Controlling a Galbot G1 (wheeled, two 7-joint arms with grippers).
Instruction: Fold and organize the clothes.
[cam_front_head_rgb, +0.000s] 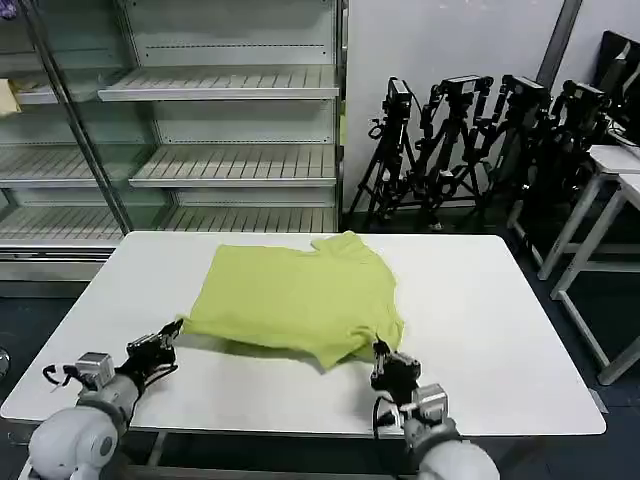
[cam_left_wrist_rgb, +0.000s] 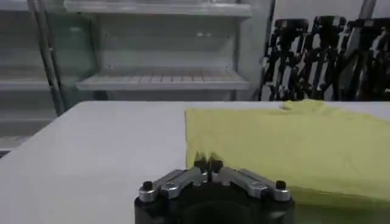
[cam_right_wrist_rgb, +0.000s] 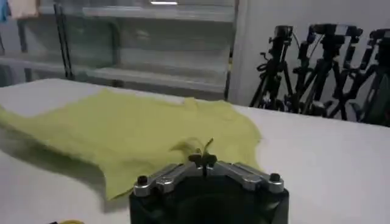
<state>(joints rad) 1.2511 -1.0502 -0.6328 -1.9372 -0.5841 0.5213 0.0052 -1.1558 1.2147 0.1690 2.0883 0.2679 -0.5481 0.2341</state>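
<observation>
The clothes are one lime shirt (cam_front_head_rgb: 298, 295) lying partly folded in the middle of the white table (cam_front_head_rgb: 500, 330), with its near edge raised a little above the top. My left gripper (cam_front_head_rgb: 172, 332) is shut on the shirt's near left corner, where the fingertips (cam_left_wrist_rgb: 208, 163) meet on the shirt (cam_left_wrist_rgb: 286, 140). At the near right corner my right gripper (cam_front_head_rgb: 380, 350) is shut too, and a tuft of fabric pokes out above its fingertips (cam_right_wrist_rgb: 202, 159). The shirt (cam_right_wrist_rgb: 134, 131) spreads away from that gripper.
Bare shelving (cam_front_head_rgb: 230, 120) stands behind the table on the left. A row of black tripods (cam_front_head_rgb: 480, 140) lines the wall at the back right. Other white tables (cam_front_head_rgb: 610, 180) stand at the far right. Bare tabletop surrounds the shirt on all sides.
</observation>
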